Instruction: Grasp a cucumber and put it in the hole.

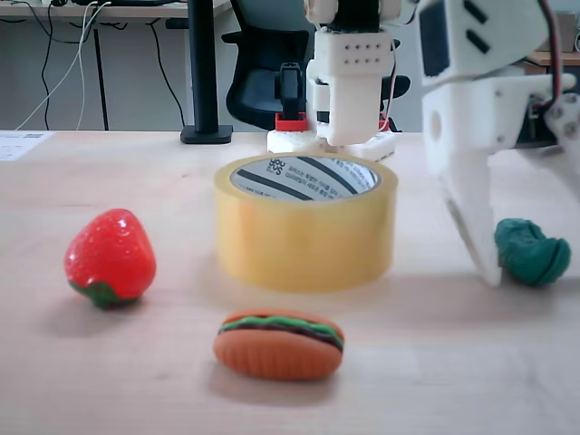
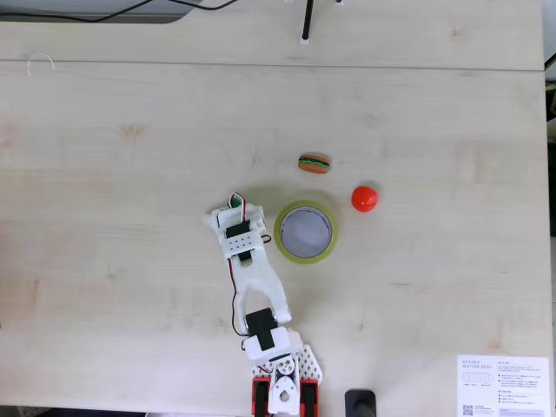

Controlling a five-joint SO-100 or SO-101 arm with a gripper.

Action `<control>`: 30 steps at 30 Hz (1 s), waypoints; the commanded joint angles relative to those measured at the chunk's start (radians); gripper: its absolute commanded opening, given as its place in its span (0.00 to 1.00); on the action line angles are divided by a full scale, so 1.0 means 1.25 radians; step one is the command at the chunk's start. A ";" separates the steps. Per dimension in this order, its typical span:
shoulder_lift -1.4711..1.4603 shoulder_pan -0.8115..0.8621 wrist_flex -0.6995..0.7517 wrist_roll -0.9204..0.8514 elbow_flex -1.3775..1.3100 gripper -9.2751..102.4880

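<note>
Glossy tape roll [image 1: 304,237] (matt wood table [image 1: 471,362])

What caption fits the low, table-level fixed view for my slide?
White gripper lowered beside the green cucumber, right of the tape roll, strawberry and burger.

Tape roll core [image 1: 304,177]: black print, illegible. Paper sheet [image 2: 502,385]: small text, QR code, unreadable.

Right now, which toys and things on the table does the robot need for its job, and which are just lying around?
For the job:
- cucumber, on the table right beside the end effector
- tape roll, with its hole open at the top

Just lying about:
- strawberry
- hamburger
- printed sheet at the table's corner
</note>
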 commanded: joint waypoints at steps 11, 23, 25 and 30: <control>0.015 0.006 -0.006 0.000 0.026 0.25; 0.080 0.005 0.027 0.000 0.061 0.18; 0.085 0.005 0.028 0.000 0.063 0.17; 0.099 0.005 0.036 0.002 0.063 0.16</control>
